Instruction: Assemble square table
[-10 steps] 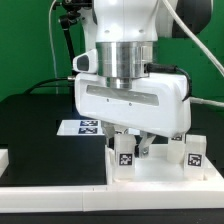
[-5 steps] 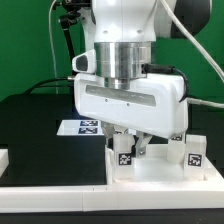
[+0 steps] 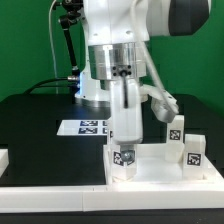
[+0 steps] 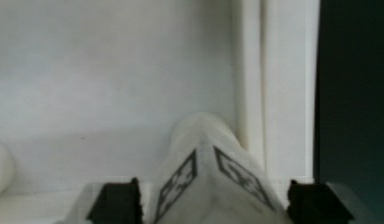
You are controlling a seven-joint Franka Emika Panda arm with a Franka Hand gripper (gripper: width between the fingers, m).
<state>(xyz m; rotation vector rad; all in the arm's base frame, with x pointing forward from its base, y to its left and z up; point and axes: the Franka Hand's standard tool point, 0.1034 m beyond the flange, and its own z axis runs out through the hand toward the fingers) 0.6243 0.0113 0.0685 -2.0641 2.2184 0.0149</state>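
exterior view: a green wall backs a black table (image 3: 30, 120), on which the marker board (image 3: 88, 127) lies flat, while the white square table (image 3: 150, 168) slab sits at the near edge toward the exterior view's right, with tagged legs (image 3: 194, 153) standing on it and the gripper (image 3: 124, 150) lowered over one leg (image 3: 124, 155) at the slab's corner on the exterior view's left. wrist view: the slab's pale hollow face fills most of the picture with its raised rim beside the dark table, and the tagged leg (image 4: 210, 170) sits between the two dark fingertips (image 4: 118, 200), jaws partly apart on either side of it; i cannot tell whether they press it.
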